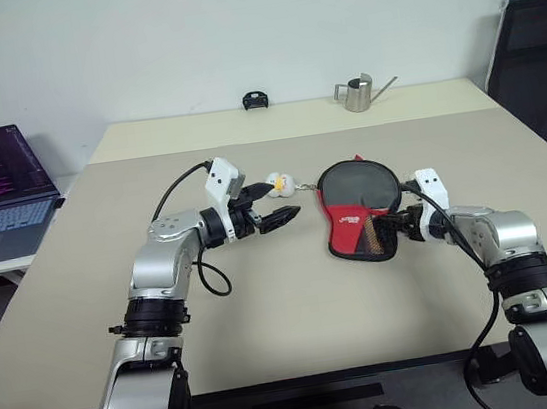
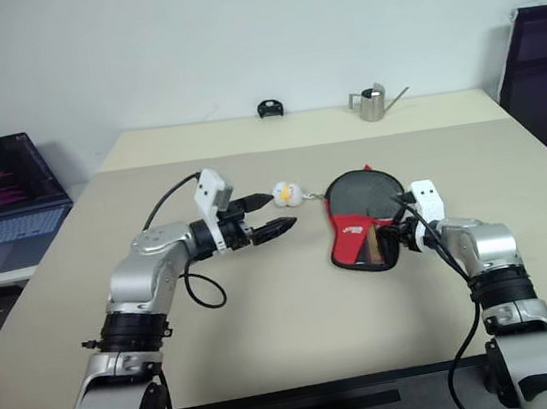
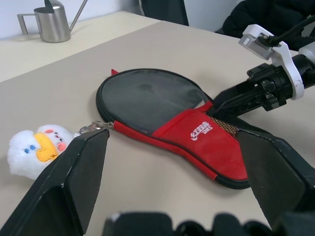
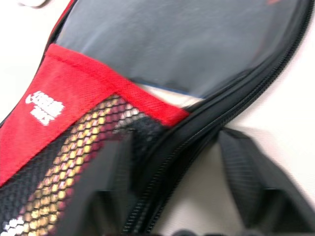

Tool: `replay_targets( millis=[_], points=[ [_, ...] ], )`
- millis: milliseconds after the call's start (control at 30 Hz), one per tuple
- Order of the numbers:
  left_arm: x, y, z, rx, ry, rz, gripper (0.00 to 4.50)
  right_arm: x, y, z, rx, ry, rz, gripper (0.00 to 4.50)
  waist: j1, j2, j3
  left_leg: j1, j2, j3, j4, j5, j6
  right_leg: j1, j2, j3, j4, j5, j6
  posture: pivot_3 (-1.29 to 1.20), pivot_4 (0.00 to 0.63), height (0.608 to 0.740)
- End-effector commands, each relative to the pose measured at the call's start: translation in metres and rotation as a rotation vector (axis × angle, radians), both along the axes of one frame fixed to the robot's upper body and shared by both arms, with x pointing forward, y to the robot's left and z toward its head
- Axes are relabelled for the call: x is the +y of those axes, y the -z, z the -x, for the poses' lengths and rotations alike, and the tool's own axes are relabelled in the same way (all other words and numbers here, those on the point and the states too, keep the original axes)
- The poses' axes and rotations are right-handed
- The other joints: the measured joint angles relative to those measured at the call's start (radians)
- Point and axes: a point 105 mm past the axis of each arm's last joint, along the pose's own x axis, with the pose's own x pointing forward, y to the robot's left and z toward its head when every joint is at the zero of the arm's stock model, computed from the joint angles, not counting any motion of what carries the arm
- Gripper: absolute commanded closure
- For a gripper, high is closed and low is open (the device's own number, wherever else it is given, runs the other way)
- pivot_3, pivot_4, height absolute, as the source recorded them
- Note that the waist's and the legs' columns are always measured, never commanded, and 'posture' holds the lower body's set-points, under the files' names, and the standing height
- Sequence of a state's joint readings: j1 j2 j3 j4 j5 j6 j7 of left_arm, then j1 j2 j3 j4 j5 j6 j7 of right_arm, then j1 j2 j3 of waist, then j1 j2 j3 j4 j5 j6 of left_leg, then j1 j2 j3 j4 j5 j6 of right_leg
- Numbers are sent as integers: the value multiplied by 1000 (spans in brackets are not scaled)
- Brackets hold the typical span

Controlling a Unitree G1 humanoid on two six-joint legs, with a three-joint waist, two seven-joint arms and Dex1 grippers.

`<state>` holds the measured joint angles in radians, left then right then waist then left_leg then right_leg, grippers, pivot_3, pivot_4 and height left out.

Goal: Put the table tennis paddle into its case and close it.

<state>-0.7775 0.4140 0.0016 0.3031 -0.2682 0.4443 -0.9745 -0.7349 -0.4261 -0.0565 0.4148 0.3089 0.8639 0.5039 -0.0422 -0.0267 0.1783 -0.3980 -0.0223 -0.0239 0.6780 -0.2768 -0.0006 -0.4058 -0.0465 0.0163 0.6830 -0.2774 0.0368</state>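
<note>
Already done, by the look: paddle [image 4: 167, 93] inside case [image 1: 356, 216], mid-table. Zip unclosed along near edge. Right gripper [image 1: 394, 225] straddling case's zip edge, mid-squeeze, grip unconfirmed. Left gripper [image 1: 272, 212] spread wide, empty, hovering beside plush charm [image 1: 280, 183].

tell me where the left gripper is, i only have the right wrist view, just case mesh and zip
observer: The left gripper hovers open over the table, close beside the ball charm and short of the case.
operator: is the charm loose
observer: No, a short chain links it to the case's round end.
operator: anything else on the table
observer: A metal watering can stands at the far edge.
</note>
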Motion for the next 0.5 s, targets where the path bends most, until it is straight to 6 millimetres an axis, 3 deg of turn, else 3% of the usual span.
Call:
replay_targets(
  millis=[33,167,367,500],
  points=[
    [-3,-14,3,-71,23,-17,0,13,10,4,44,-43,1,3391,0,0,0,0,0,0,0,0,0,0,0,0,0,0,0,0,150,740],
    [-1,-11,4,-69,23,-28,0,18,12,6,47,-54,8,4488,0,0,0,0,0,0,0,0,0,0,0,0,0,0,0,0,150,740],
    [15,1,12,-34,24,-83,0,25,5,8,40,-77,-19,4488,-6,0,0,0,0,0,0,0,0,0,0,0,0,0,0,0,150,740],
    [31,18,29,36,60,-141,0,36,-2,19,48,-133,-58,4488,-9,0,0,-1,0,0,-2,0,0,-1,0,0,-1,0,0,0,150,740]
  ],
)
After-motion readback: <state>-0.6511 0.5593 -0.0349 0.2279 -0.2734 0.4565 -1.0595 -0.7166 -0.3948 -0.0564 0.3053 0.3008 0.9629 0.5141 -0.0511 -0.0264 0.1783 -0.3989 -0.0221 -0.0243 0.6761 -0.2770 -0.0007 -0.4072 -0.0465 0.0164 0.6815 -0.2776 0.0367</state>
